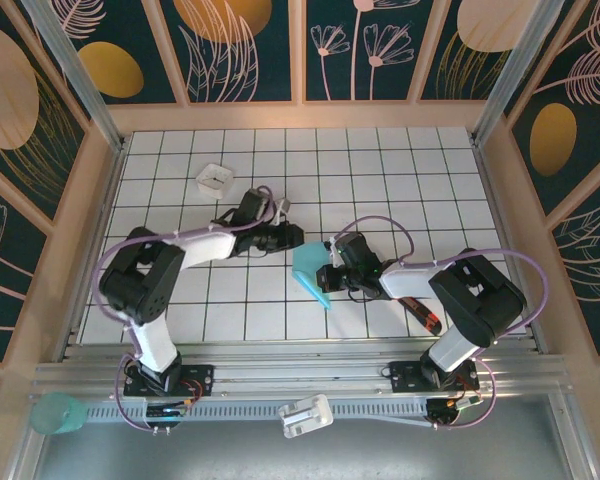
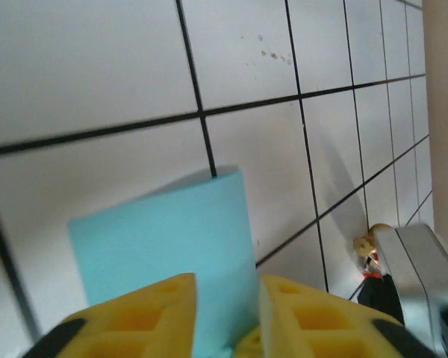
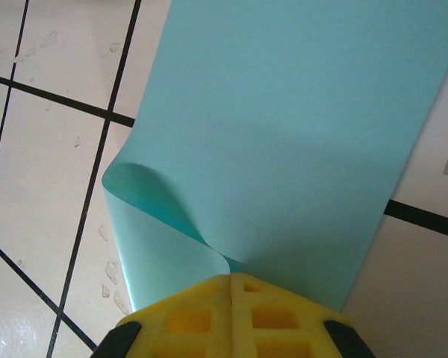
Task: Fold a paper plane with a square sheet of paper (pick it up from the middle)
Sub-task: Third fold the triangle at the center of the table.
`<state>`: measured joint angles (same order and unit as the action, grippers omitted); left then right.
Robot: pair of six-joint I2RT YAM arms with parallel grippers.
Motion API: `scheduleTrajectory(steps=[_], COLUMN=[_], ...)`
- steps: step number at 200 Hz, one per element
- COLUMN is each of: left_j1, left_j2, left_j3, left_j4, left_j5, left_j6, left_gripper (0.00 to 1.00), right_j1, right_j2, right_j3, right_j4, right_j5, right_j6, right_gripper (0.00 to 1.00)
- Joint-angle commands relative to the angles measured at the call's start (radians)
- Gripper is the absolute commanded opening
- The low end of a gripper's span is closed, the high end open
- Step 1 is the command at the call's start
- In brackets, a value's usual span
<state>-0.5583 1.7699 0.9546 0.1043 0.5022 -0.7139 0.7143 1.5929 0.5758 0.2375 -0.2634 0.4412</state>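
Observation:
The turquoise-blue sheet of paper (image 1: 308,270) lies between both grippers near the table's middle, bent over on itself with a curled fold. In the right wrist view the sheet (image 3: 299,112) spreads away from my right gripper (image 3: 231,280), whose yellow fingers are pressed together on its near edge beside the curl. My right gripper (image 1: 331,264) holds it from the right. My left gripper (image 1: 291,238) sits at the sheet's upper left. In the left wrist view the paper (image 2: 164,246) lies beyond the left gripper's (image 2: 228,317) fingers, which stand apart with a visible gap.
A small white square tray (image 1: 213,179) sits at the back left. A red-and-black pen-like tool (image 1: 425,318) lies beside the right arm's base. A teal cup (image 1: 55,412) and a white block (image 1: 305,415) sit below the table's front rail.

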Motion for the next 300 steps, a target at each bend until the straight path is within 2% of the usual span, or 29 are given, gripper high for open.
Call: scheduleTrajectory(steps=[1, 22, 43, 122, 218, 300], left_j1=[-0.010, -0.057, -0.114, -0.246, -0.250, -0.270], left_j2=[-0.136, -0.210, -0.240, -0.195, -0.188, -0.074], left_j3=[-0.123, -0.242, -0.334, -0.447, -0.462, -0.418], left_j4=[0.065, 0.142, 0.251, 0.507, 0.486, 0.604], left_j5=[-0.050, -0.046, -0.006, 0.000, -0.038, -0.020], left_j6=[-0.081, -0.165, -0.248, -0.424, -0.439, -0.479], left_gripper=[0.20, 0.07, 0.00, 0.00, 0.00, 0.00], right_j1=[0.010, 0.008, 0.006, -0.006, -0.005, -0.005], right_j2=[0.026, 0.030, 0.030, 0.038, 0.106, 0.116], right_j3=[-0.036, -0.035, -0.043, -0.067, -0.022, -0.032], right_j4=[-0.072, -0.074, -0.073, -0.054, 0.007, 0.021], right_j5=[0.018, 0.020, 0.017, 0.007, 0.026, 0.023], right_j6=[0.017, 0.022, 0.030, 0.120, 0.184, 0.200], right_gripper=[0.00, 0.00, 0.00, 0.00, 0.00, 0.00])
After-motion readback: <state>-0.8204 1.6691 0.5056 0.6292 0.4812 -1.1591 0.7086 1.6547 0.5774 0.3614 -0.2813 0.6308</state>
